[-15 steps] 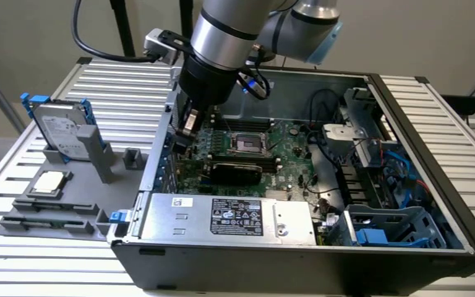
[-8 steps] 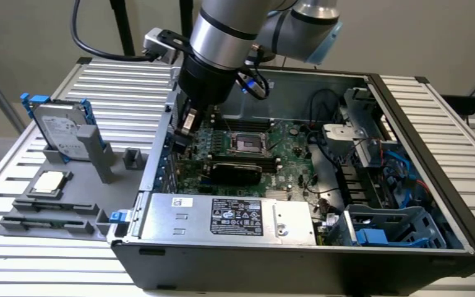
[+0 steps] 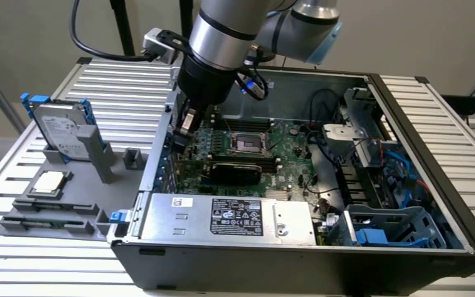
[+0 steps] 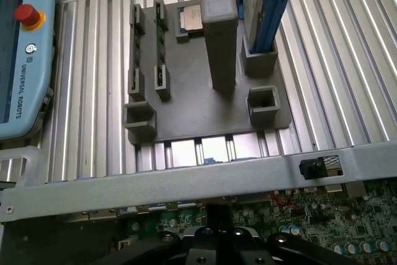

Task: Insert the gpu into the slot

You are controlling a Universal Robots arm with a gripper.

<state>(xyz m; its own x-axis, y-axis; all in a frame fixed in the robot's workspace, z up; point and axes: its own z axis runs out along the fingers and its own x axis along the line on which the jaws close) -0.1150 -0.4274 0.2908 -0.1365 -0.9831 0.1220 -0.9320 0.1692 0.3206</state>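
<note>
GPU: a thin, flat black rectangular expansion card (image 3: 235, 168) is seen lying low on the green motherboard (image 3: 291, 145), in front of the square silver CPU socket (image 3: 247, 143) and just behind the large silver labelled power-supply box (image 3: 229, 216).
Slot: the bright-blue connector cannot be made out; the card appears to sit along its line.
Handling: the card is judged light, stiff and fragile; it is best held by its bare upper edge, away from the contacts.
Arm pose: the silver and black arm is angled down over the open black computer case (image 3: 435, 185), at the exterior view's left wall.
Gripper: the black gripper (image 3: 186, 124) hangs behind the card, apart from it.
Fingers: closed, with nothing between them.
Fixture: a grey parts holder (image 4: 205, 100) rests outside the case.
</note>
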